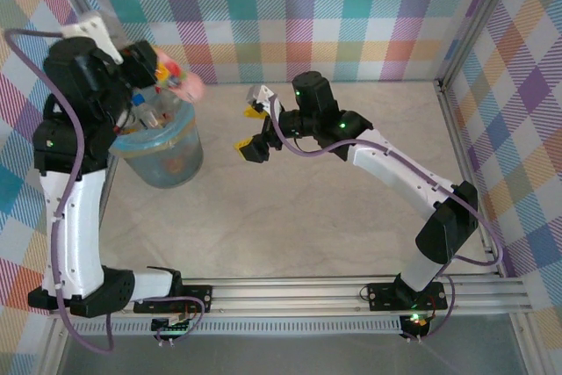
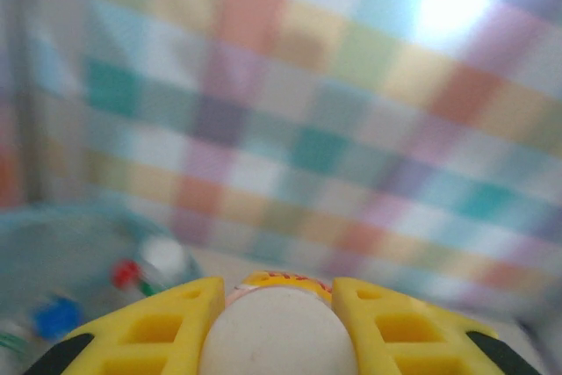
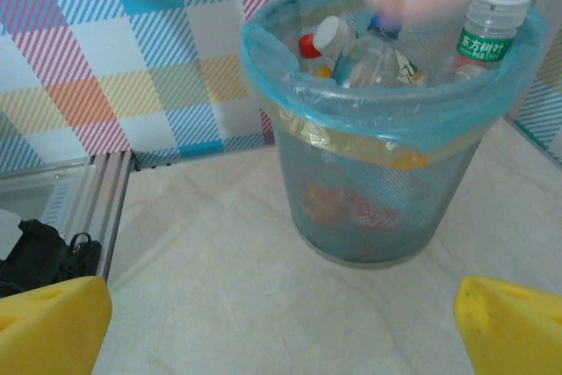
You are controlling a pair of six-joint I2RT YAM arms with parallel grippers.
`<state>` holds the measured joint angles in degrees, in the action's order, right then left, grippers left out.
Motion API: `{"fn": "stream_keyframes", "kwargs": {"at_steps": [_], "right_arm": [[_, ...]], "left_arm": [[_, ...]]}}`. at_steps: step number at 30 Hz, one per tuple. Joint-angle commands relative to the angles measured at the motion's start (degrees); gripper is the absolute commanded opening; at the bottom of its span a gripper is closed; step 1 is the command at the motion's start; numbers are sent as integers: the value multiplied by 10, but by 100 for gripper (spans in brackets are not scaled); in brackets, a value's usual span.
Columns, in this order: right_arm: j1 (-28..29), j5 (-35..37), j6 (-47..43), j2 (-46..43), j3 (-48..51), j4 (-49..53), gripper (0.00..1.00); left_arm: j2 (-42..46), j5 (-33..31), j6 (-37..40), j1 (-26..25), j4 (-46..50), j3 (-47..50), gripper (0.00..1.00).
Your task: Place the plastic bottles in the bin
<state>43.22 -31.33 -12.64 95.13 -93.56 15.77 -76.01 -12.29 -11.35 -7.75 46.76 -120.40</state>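
- Above the bin [image 1: 176, 166] at the tabletop's [image 1: 334, 217] far left, my left gripper [image 1: 167, 75] is clenched on a pinkish bottle [image 1: 187, 85].
- The bottle hangs over the far side of the opening. It is too blurred for me to tell its long axis.
- Other bottles [image 3: 369, 54] lie inside the bin.
- My right gripper [image 1: 252, 125] hangs released and empty, just beside the bin.
- I judge the drop is straight down, and it is the left arm's to make.

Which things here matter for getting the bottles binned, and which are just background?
Job: bin; bottles already in it, such as the green-label bottle; held bottle in the left tool; right tool, open and empty.
Not part of it: plaid backdrop; metal rail; purple cable.
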Motion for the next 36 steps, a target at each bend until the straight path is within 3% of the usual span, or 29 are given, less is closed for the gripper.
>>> {"fn": "stream_keyframes", "kwargs": {"at_steps": [1,5,13,18,26,36], "right_arm": [[2,13,-28,-2,-23,29,100],[3,17,-34,-5,-21,36,100],[3,19,-27,3,-25,51,99],[2,24,-26,6,-25,52,99],[3,31,-20,20,-25,60,100],[3,28,-13,28,-23,65,100]], "left_arm": [[-50,-168,100,48,29,-80,0],[-131,-171,141,107,63,-170,0],[-214,-106,156,168,44,-176,0],[-270,-67,186,172,18,-163,0],[-330,-1,194,172,54,-149,0],[-360,46,230,163,85,-47,0]]}}
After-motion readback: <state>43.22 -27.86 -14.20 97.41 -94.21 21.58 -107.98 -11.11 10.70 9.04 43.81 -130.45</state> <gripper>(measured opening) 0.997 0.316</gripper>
